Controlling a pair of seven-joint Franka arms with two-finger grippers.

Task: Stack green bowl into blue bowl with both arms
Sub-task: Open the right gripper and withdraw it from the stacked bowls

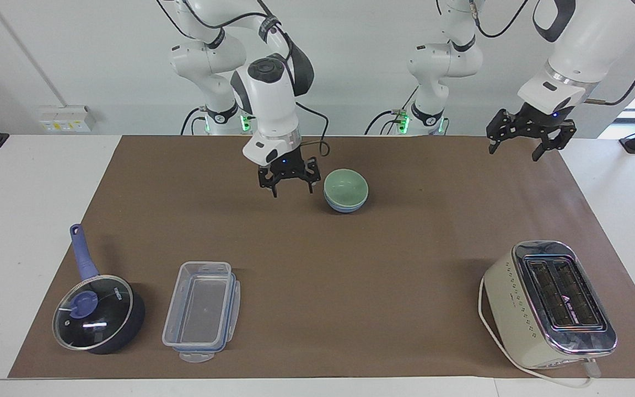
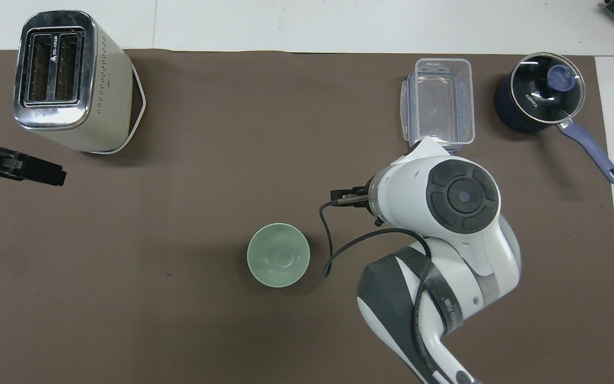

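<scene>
You've got the right gripper (image 1: 288, 177) up over bare mat, jaws spread, holding nothing. Just beside it, toward the left arm's end, the green bowl (image 1: 345, 186) sits nested in the blue bowl (image 1: 344, 208). Left gripper (image 1: 528, 135) waits spread and empty over the mat edge at its own end, well apart from the bowls, with the toaster (image 1: 550, 304) farther out.

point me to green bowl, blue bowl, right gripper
green bowl (image 2: 278, 255): overhead view, inside bottom.
blue bowl (image 1: 345, 208): facing view, outer wall under the green bowl.
right gripper (image 1: 290, 187): facing view, midway between its open fingertips.
</scene>
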